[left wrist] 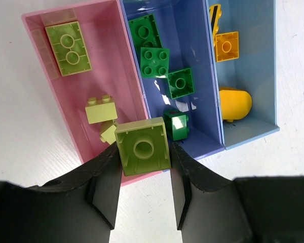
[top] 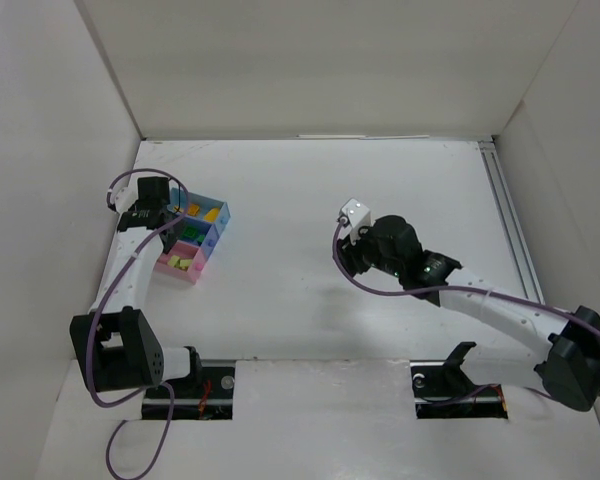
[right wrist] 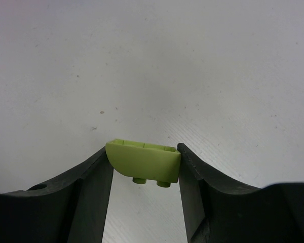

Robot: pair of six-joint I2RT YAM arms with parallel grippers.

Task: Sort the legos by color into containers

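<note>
Pale yellow-green brick (left wrist: 143,151) clamped between left gripper (left wrist: 143,159) fingers, hollow underside toward wrist camera, over near end of pink tray (left wrist: 109,61).
Pink tray: pale yellow-green bricks (left wrist: 68,48).
Darker blue tray (left wrist: 192,40): dark green bricks (left wrist: 154,62).
Light blue tray (left wrist: 258,61): orange and yellow pieces (left wrist: 227,46).
Right gripper (right wrist: 143,162) closed on curved pale yellow-green brick (right wrist: 144,163), studs down, above white worktop (right wrist: 152,61), well apart from trays.

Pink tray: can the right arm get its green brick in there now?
Probably not yet. The right gripper holds its pale green brick over the table, well apart from the pink tray, and the left gripper, gripping another brick, hangs at that tray's end.
</note>
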